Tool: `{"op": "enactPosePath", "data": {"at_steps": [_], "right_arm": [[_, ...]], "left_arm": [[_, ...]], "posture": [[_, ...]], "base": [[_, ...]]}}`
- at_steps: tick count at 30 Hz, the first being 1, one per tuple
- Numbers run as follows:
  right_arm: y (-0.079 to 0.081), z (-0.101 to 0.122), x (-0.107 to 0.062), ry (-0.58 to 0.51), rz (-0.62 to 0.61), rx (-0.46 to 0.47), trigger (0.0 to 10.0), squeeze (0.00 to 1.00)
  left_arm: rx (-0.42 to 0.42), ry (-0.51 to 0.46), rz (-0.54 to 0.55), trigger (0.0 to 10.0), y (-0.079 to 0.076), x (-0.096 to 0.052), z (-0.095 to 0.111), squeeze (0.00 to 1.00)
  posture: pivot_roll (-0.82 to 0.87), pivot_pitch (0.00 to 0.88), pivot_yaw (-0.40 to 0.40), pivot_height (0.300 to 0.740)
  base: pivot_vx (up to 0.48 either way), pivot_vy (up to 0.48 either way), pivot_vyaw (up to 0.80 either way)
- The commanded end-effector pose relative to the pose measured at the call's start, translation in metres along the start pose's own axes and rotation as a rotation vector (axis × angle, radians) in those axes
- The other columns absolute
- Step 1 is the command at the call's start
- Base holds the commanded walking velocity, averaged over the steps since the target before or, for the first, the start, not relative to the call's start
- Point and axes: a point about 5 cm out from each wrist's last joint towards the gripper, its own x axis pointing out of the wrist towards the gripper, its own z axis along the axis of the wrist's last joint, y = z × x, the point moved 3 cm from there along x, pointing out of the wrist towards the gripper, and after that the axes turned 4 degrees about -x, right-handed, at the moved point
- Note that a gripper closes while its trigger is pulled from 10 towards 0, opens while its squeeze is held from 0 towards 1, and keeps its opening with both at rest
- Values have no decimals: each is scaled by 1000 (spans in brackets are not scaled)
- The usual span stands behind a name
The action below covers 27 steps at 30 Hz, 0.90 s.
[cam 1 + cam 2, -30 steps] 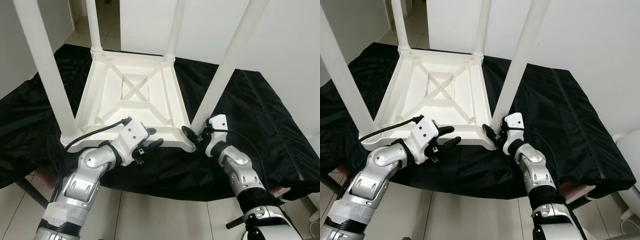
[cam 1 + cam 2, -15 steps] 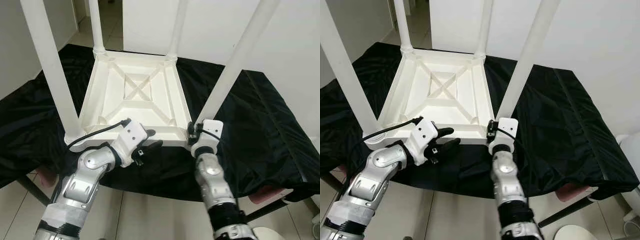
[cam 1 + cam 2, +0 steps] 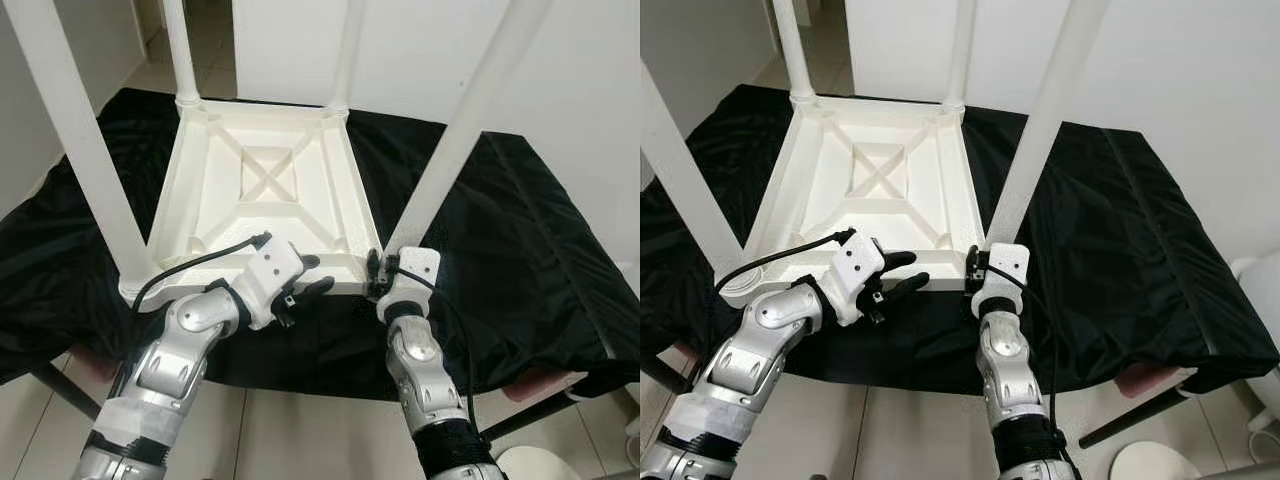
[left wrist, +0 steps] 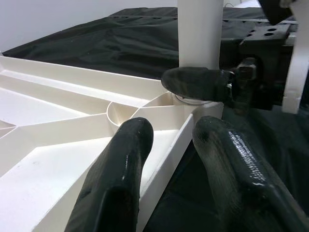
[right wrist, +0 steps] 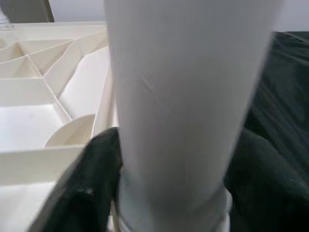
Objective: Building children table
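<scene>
Pinching the near table leg (image 3: 450,160) — right end effector (image 3: 378,275); left end effector (image 3: 305,290) spread astride the rim.

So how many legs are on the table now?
4. Far left corner, far right corner, near left corner, and near right corner, where the right gripper closes round its base.

The upturned table (image 3: 265,190) and its legs (image 3: 455,150) look like smooth, matt white plastic. Beneath lies a black cloth (image 3: 520,240), creased with a faint sheen (likely synthetic). The left gripper's fingers (image 4: 120,179) are glossy black.
</scene>
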Motion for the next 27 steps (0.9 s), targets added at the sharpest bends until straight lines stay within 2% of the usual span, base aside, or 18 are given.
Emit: {"op": "enactPosePath", "data": {"at_steps": [1,2,6,9,10,11,12,14,19,27], "right_arm": [[-6,-1,-3,-8,9,-9,10000,1000],[-13,3,-5,-39,59,-23,10000,1000],[-18,3,-7,-43,84,-24,10000,1000],[-28,4,-10,-55,200,-35,10000,1000],[-31,6,-10,-61,226,-44,10000,949],[-33,7,-10,-62,278,-43,10000,0],[-33,7,-10,-62,278,-43,10000,0],[-37,10,-5,-68,420,-87,10000,0],[-39,12,5,-55,525,-110,10000,0],[-26,12,21,-19,677,-148,10000,0]], "left_arm": [[5,-8,9,10000,-1,2,1,0],[1,-13,8,10000,-1,2,2,0],[-2,-16,4,10000,-2,2,3,0],[-23,-38,-14,10000,-7,3,6,0],[-23,-43,-19,10000,-8,3,7,0],[-21,-47,-25,10000,-10,3,8,0],[-21,-47,-25,10000,-10,3,8,0],[-19,-54,-34,10000,-12,5,10,0],[-19,-62,-34,10000,-13,8,11,0],[-14,-72,-29,10000,-9,12,16,0]], "posture": [[47,31,-64,740],[47,30,-69,740],[48,29,-74,740],[49,28,-82,740],[49,28,-82,740],[47,25,-88,740],[47,25,-88,740],[46,25,-94,740],[42,29,-95,740],[41,28,-84,740]], "base": [[0,0,0],[0,0,0],[0,0,0],[0,0,0],[0,0,0],[0,0,0],[0,0,0],[0,0,0],[0,0,0],[0,0,0]]}}
